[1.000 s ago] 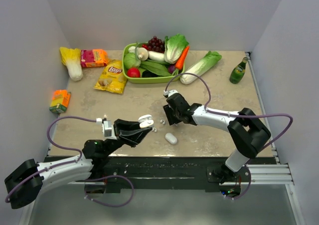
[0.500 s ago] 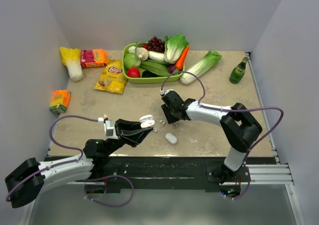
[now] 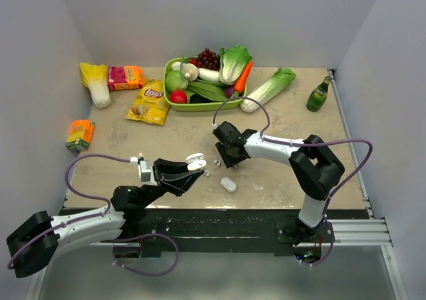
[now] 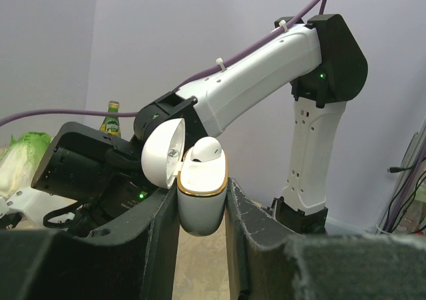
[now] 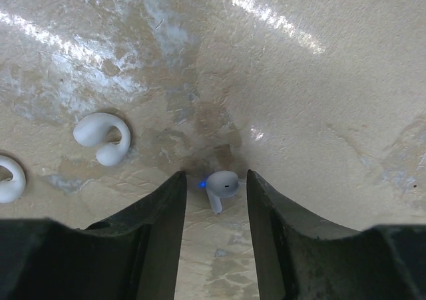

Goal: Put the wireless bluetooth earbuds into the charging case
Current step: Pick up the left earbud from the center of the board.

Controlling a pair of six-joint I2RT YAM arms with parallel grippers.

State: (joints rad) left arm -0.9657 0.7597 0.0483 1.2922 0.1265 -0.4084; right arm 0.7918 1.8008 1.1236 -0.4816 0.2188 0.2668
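Left gripper [image 4: 201,195] clamps an open gold-rimmed white case [image 4: 200,212]. Right gripper [image 5: 214,179], parted, flanks a tiny white earbud [image 5: 221,183], seemingly untouched.

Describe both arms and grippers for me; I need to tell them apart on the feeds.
The left arm and right arm match: white link shells, black joint housings, a purple cable looping along each. The left gripper and right gripper are black with thick dark fingers. Small green lights glow on the right arm's joints; a white tie holds its cable.
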